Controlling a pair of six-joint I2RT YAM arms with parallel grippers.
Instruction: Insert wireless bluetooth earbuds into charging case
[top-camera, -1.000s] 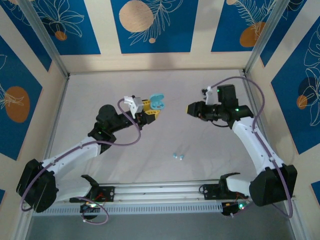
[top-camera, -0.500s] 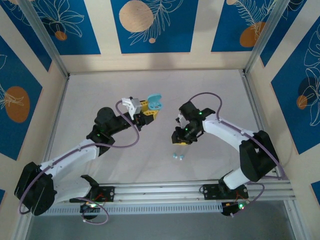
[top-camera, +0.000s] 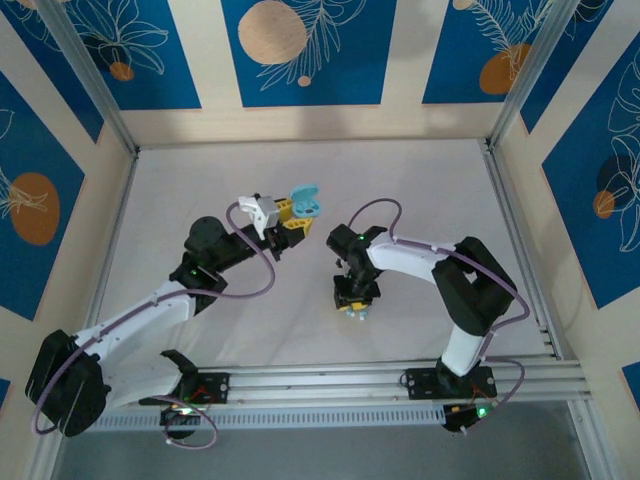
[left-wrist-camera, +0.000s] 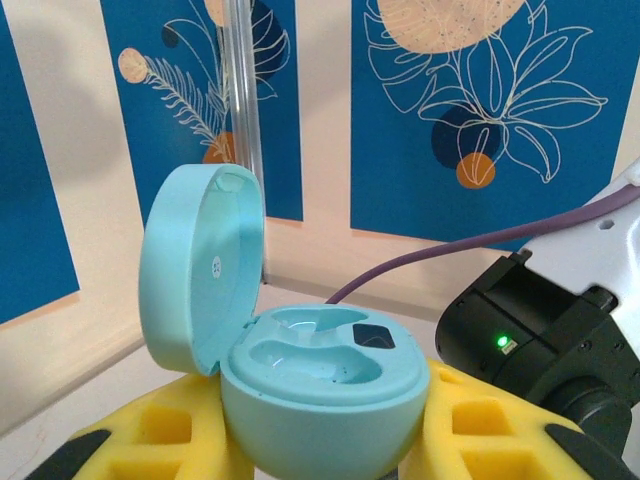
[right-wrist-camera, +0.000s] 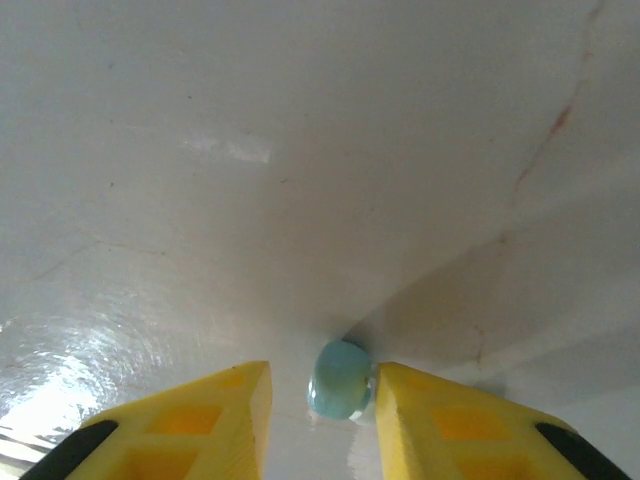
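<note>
Earbud (right-wrist-camera: 340, 380), glossy teal pebble, sits between parted right fingers (right-wrist-camera: 440, 420) (left fingers (left-wrist-camera: 160, 430) clamp smooth open case (left-wrist-camera: 320, 400)).

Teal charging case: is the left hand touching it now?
Touching. The left wrist view shows the open charging case sitting between the yellow fingers of the left hand, with both fingers against its sides and no gap.

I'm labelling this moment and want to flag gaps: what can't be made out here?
Top view: whether more buds lie beside the teal earbud; the right gripper covers that spot.
Left wrist view: the underside of the charging case, cut off by the bottom edge.
Left wrist view: where the fingers of the left gripper touch the case; its body hides them.
</note>
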